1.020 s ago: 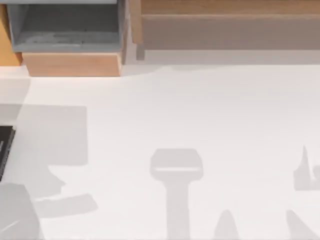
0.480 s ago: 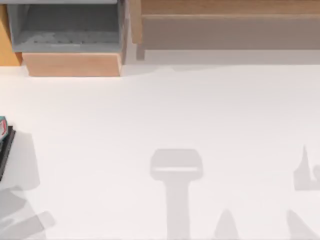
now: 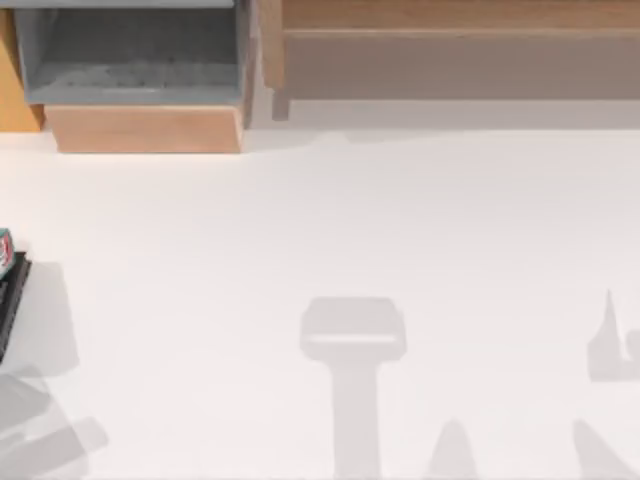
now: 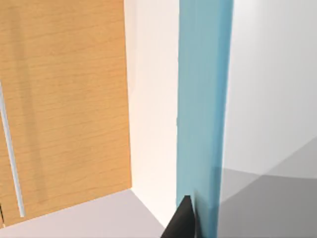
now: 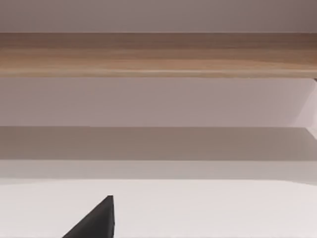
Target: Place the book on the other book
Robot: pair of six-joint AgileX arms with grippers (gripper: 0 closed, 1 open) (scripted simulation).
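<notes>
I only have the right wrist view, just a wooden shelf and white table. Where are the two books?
Observer: In the top view, the other book, plain black, lies at the table's left edge, mostly cut off.
Operator: And the book to place?
Observer: A teal-and-red corner of the book shows at the black book's far end; whether it rests on it, I cannot tell.
Operator: Left gripper?
Observer: In the left wrist view, the left gripper shows as a dark tip beside an upright blue strip.
</notes>
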